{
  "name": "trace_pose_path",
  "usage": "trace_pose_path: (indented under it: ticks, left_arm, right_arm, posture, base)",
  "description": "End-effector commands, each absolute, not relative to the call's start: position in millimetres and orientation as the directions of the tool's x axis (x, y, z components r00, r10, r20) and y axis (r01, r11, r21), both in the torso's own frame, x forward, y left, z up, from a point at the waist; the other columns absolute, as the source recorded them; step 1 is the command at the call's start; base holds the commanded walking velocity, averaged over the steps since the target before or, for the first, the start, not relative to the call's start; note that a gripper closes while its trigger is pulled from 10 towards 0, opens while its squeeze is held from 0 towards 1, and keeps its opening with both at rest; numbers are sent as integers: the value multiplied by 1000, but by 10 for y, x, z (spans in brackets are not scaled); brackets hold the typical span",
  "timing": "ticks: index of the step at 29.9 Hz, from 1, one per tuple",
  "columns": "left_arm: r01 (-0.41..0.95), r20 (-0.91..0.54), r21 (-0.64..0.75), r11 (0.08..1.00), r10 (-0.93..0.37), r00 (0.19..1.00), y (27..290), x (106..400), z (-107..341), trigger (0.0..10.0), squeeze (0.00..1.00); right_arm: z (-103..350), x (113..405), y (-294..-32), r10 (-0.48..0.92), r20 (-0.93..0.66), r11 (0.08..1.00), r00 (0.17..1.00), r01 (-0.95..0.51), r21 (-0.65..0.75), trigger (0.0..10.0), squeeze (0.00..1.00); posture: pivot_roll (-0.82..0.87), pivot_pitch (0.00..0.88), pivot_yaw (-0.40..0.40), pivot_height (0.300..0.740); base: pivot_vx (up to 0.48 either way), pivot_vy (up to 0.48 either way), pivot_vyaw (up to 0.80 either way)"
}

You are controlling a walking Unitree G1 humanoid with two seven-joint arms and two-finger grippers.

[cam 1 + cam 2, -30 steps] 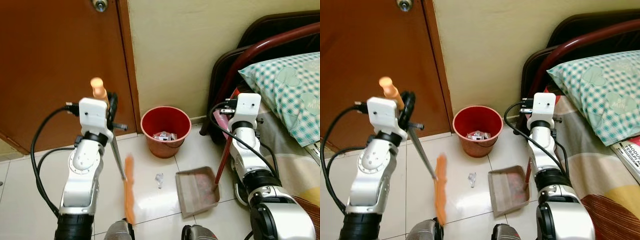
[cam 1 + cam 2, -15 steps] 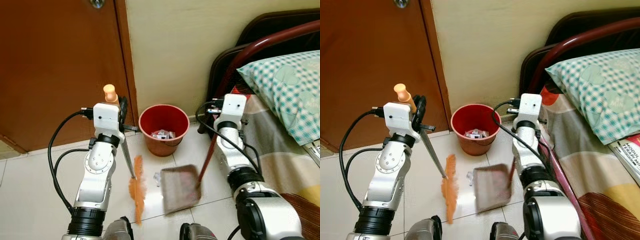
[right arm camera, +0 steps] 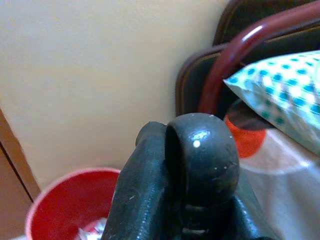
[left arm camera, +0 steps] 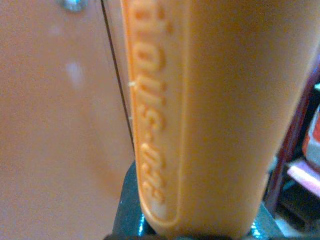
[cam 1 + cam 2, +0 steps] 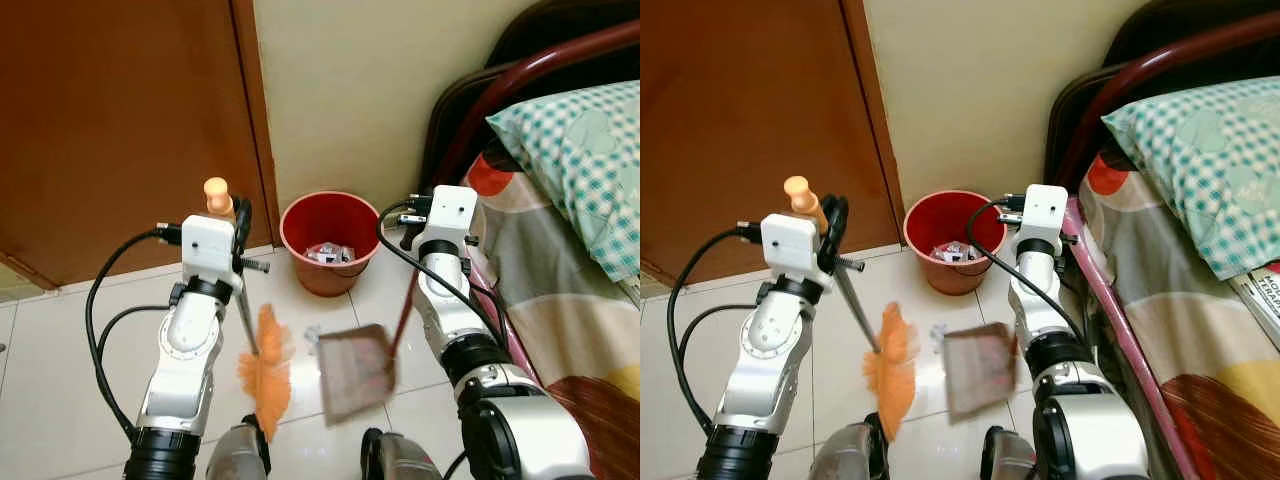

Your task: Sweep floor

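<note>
Orange broom [image 5: 264, 372] in our clenched left gripper [image 5: 238, 222] was apart from the dustpan [image 5: 354, 370], gripped by our right gripper [image 5: 416, 215]; bin [image 5: 330, 240], door [image 5: 120, 130], bed [image 5: 560, 290] hemmed us.

left silver arm [image 5: 190, 340]: lowering upright, gripper [image 5: 232, 215] clenching
right silver arm [image 5: 450, 320]: lowering upright, gripper [image 5: 425, 215] clenching

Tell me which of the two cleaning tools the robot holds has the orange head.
The broom, held by the left gripper: its orange bristles fan out over the tiles. The dustpan, held by the right gripper, is brownish on a dark red handle.
</note>
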State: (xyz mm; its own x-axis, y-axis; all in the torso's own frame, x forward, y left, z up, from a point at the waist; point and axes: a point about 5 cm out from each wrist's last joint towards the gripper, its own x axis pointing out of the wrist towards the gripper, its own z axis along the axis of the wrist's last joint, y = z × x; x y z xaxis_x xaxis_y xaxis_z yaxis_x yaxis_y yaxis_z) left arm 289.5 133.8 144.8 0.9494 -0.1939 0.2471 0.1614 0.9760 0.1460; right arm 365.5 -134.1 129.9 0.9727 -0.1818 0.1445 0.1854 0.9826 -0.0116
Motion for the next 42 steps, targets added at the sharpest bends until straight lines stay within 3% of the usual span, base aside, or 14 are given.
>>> trace_pose_path:
  ticks: [1, 6, 12, 20, 25, 30, 38, 42]
  left_arm:
    - [163, 167, 168, 972, -191, 967, 1395, 2840, 1280, 10000, 0]
    - [167, 160, 164, 972, -194, 968, 1372, 2854, 1267, 10000, 0]
    - [152, 162, 200, 968, -186, 969, 1374, 2895, 1296, 10000, 0]
    - [-56, 189, 311, 949, -4, 982, 1830, 2938, 1290, 10000, 0]
    - [-136, 264, 336, 932, 45, 963, 1962, 3190, 1379, 10000, 0]
    - [80, 274, 315, 946, -172, 946, 1496, 3471, 1518, 10000, 0]
    - [331, 221, 374, 866, -430, 875, 936, 3458, 1365, 10000, 0]
    - [420, 209, 373, 827, -516, 831, 802, 3397, 1271, 10000, 0]
  right_arm:
    - [1481, 3679, -1384, -180, 214, 983, 960, 181, 17, 10000, 0]
    - [1514, 3690, -1537, -187, 242, 976, 952, 209, -67, 10000, 0]
    - [1342, 3675, -1649, -233, 165, 960, 958, 253, -115, 10000, 0]
    - [1248, 3623, -1602, -230, 144, 961, 962, 249, -124, 10000, 0]
    - [1221, 3605, -1564, -218, 142, 965, 966, 235, -115, 10000, 0]
    - [1206, 3585, -1582, -229, 143, 963, 963, 245, -108, 10000, 0]
    - [1212, 3603, -1602, -292, 125, 953, 948, 299, -41, 10000, 0]
    - [1221, 3609, -1564, -291, 125, 955, 949, 297, -29, 10000, 0]
  posture:
    - [109, 276, 14, 740]
    - [97, 287, 13, 740]
    - [114, 294, 15, 740]
    - [108, 283, 9, 740]
    - [74, 269, -1, 740]
    - [52, 256, 1, 740]
    - [51, 256, 19, 740]
    - [51, 259, 21, 740]
  base:
    - [0, 0, 0]
    - [0, 0, 0]
    - [0, 0, 0]
    - [0, 0, 0]
    - [0, 0, 0]
    - [0, 0, 0]
    - [0, 0, 0]
    - [0, 0, 0]
